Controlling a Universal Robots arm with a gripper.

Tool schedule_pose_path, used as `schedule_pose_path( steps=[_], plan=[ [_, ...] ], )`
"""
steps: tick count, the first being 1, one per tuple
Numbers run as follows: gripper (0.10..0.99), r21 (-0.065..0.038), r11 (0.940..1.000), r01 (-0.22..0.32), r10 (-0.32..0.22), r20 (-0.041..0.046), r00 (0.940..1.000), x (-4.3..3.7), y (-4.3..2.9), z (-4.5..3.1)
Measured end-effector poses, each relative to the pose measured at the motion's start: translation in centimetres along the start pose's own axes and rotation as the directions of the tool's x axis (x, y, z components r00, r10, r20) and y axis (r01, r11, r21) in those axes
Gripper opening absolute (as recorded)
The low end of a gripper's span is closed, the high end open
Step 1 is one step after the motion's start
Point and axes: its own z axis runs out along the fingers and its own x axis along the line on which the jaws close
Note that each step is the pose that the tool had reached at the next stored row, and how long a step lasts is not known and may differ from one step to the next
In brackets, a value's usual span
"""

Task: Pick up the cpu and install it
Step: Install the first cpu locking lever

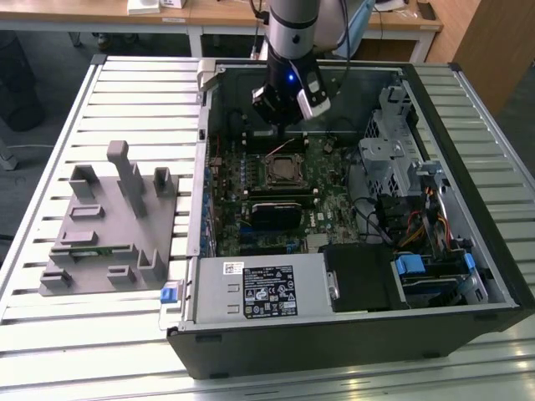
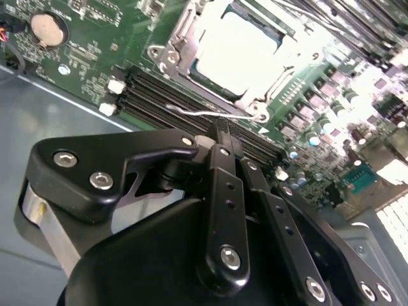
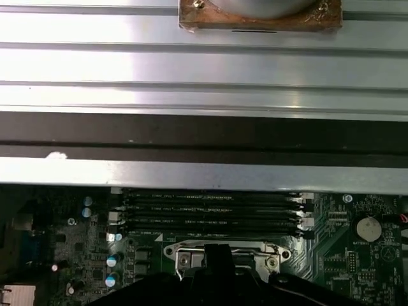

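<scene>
The cpu (image 2: 237, 50), a pale silver square, lies flat inside the metal socket frame (image 1: 284, 171) on the green motherboard of the open computer case. My gripper (image 2: 220, 131) hovers above the board just beside the socket, over the row of memory slots (image 3: 210, 210), with its black fingers closed together and nothing between them. In the exterior view the gripper (image 1: 288, 102) hangs over the back part of the case, a little behind the socket. The socket's thin wire lever (image 2: 210, 113) lies right by the fingertips.
A grey parts holder (image 1: 109, 225) stands on the slatted table at the exterior view's left, with a green memory stick (image 1: 84, 248) in it. Inside the case are a black block (image 1: 280, 213), the power supply (image 1: 259, 288), a drive cage (image 1: 393, 150) and cables.
</scene>
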Motion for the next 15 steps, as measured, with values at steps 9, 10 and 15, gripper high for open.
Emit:
schedule_pose_path(
  steps=[9, 10, 15],
  plan=[
    [0.106, 0.001, 1.0, 0.008, -0.008, -0.001, 1.0, -0.51, 0.13, 0.76],
    [0.106, 0.002, 1.0, 0.009, -0.009, -0.0012, 1.0, -0.55, 0.14, 0.82],
    [0.106, 0.004, 1.0, 0.009, -0.009, -0.0012, 1.0, -0.73, 0.5, 1.25]
  ],
)
